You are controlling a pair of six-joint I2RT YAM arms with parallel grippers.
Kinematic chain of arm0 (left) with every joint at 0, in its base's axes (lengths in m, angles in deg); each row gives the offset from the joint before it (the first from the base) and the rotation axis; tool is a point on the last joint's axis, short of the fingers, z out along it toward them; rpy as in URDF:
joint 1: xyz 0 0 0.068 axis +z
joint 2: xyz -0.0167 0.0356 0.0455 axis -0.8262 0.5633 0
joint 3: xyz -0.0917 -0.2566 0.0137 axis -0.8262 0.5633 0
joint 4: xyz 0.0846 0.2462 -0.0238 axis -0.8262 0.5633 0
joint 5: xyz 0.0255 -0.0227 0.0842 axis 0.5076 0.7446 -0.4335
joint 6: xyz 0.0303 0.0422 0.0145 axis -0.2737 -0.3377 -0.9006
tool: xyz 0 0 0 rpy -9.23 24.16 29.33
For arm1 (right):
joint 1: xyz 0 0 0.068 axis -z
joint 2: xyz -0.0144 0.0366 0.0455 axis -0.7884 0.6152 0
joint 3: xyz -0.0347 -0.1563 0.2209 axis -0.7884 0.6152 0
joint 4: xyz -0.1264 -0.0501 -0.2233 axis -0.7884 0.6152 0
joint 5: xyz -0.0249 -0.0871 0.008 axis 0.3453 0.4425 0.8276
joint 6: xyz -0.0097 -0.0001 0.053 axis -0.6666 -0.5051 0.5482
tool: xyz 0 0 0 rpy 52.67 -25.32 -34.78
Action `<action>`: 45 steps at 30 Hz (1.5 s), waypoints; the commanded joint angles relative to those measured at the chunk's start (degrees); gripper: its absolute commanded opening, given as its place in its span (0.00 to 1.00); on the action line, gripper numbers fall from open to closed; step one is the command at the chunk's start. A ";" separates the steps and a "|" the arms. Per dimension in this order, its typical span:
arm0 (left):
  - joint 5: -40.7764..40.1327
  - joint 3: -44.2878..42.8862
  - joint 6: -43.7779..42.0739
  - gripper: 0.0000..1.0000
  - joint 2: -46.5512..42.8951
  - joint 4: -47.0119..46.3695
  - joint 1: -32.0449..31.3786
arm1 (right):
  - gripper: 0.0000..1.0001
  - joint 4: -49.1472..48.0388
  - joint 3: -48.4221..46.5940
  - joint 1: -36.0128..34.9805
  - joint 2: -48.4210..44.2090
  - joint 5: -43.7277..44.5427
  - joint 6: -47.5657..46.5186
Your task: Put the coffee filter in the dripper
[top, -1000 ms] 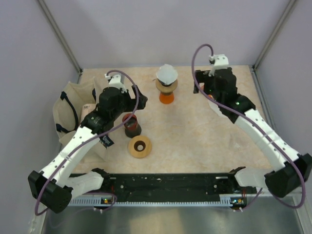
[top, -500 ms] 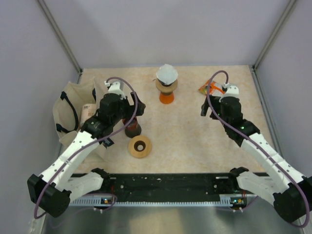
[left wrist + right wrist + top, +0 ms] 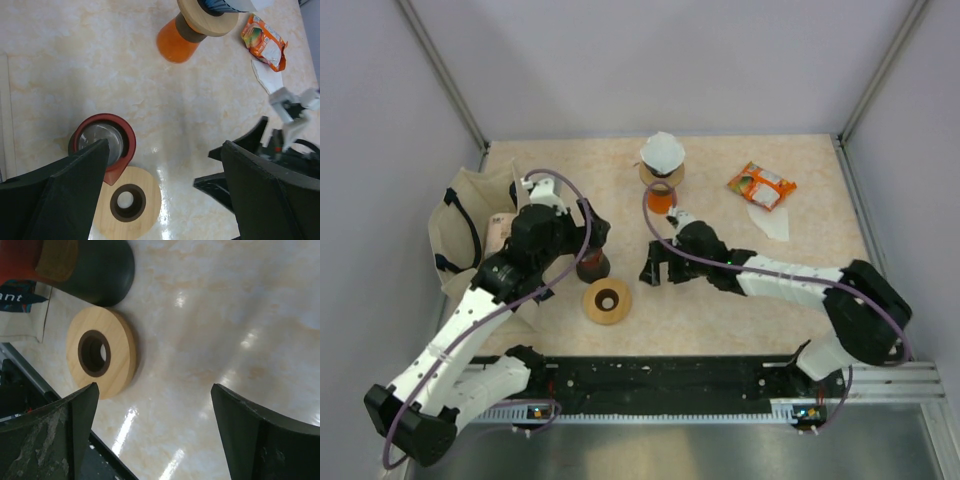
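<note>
Overhead view of a beige marbled counter [image 3: 740, 320] with two white robot arms reaching in from the near edge.

The coffee filter [image 3: 662, 150], a white paper cone, stands in the top of the dripper [image 3: 661, 182]. The dripper has a wooden collar and an orange base, and it is at the far middle of the counter.

My left tool [image 3: 165, 147] hangs over a red-rimmed cup [image 3: 127, 137] at centre left, its two dark fingers spread wide and holding nothing. In the left wrist view the left finger covers the cup's left side; I cannot tell if they touch.

Just in front of the cup a flat wooden ring [image 3: 120, 350] with a dark hole in the middle lies on the counter, its edge against the cup.

My right tool [image 3: 155, 387] is low over the middle of the counter, just to the right of the ring and cup. Its fingers are also wide apart and empty, with bare counter between them.

At the far right an orange snack packet [image 3: 761, 184] lies flat. A loose piece of white paper [image 3: 769, 222] rests just in front of it. Both are well apart from either tool.

A cream cloth bag [image 3: 460, 225] with dark straps sits at the left edge, beside the left arm.
</note>
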 commanded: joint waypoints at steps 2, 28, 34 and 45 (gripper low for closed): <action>-2.24 2.32 1.51 0.99 -5.50 3.56 0.30 | 0.88 -7.89 -8.30 -6.02 11.63 -3.57 4.82; -8.57 2.76 1.25 0.99 -8.23 8.14 0.21 | 0.62 6.06 -22.20 -15.26 29.05 12.05 5.18; -9.63 3.03 1.43 0.99 -9.47 7.87 0.30 | 0.52 9.76 -22.55 -16.67 28.88 17.51 5.70; -10.42 3.29 1.95 0.99 -9.90 7.08 0.30 | 0.22 4.75 -15.79 -16.76 17.81 14.70 0.70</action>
